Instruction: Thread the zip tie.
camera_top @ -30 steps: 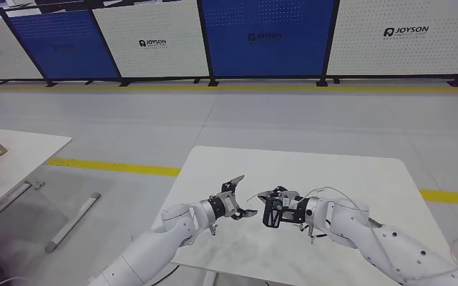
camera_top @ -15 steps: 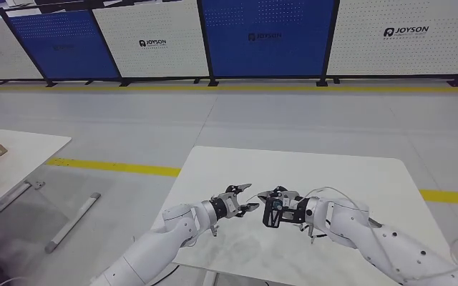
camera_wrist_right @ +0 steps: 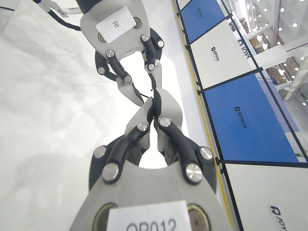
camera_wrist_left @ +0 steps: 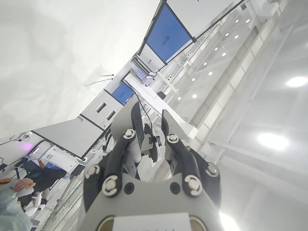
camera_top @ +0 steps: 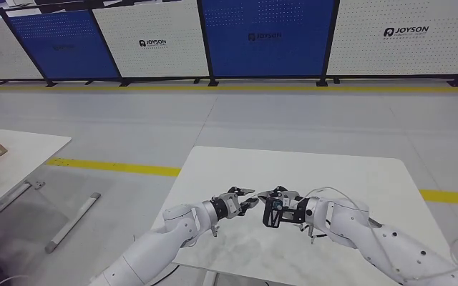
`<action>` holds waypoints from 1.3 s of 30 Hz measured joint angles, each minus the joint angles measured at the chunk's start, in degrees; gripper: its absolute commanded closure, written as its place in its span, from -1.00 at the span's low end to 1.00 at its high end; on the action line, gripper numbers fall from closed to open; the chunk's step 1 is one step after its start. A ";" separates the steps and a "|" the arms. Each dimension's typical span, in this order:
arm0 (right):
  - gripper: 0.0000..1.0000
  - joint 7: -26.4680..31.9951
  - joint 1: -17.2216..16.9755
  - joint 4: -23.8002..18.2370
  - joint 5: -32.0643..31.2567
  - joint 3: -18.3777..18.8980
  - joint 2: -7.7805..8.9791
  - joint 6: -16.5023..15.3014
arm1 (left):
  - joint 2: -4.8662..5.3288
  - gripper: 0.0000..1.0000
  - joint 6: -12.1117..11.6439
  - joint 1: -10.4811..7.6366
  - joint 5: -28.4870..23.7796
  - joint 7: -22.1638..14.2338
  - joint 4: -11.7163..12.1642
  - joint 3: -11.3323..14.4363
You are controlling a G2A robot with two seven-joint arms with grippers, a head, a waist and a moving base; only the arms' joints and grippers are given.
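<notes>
Right wrist view: right gripper (camera_wrist_right: 155, 102) pinches the zip tie (camera_wrist_right: 143, 95); the slightly open left gripper (camera_wrist_right: 148, 94), closing off-line, could knock its tip aside.

The left pincer (camera_top: 250, 197) has narrowed from a wide spread to a small gap between its fingers (camera_wrist_left: 136, 118); the closing ran through both earlier moments; its tips have also edged closer to the right pincer (camera_top: 263, 199) and now sit just beside that pincer's tips.

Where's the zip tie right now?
In the right wrist view, the zip tie is a thin black strand pinched in the right gripper, reaching into the open left gripper.
</notes>
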 measured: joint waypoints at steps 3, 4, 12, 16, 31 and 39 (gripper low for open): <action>1.00 0.00 0.00 0.00 0.00 0.00 0.00 0.00 | 0.10 0.96 0.00 -0.06 0.01 -0.08 0.02 0.17; 1.00 0.00 0.00 0.00 0.00 0.00 0.00 0.00 | 0.13 1.00 0.00 -0.08 0.04 -0.11 0.02 0.25; 1.00 0.00 0.00 0.00 0.00 0.00 0.00 0.00 | 0.46 1.00 0.00 -0.38 0.14 -0.88 0.04 0.95; 0.96 -0.01 -0.88 -0.08 0.06 0.59 -0.03 0.13 | 0.62 1.00 0.00 -0.50 0.22 -1.17 0.04 1.28; -1.00 -4.65 -6.13 -2.47 2.46 7.05 2.57 0.00 | 0.32 1.00 -8.64 1.00 9.02 1.67 -0.30 0.45; -1.00 -6.01 -12.30 -2.74 19.45 13.39 5.75 0.00 | -0.05 1.00 -21.01 4.42 30.03 6.55 -1.03 2.84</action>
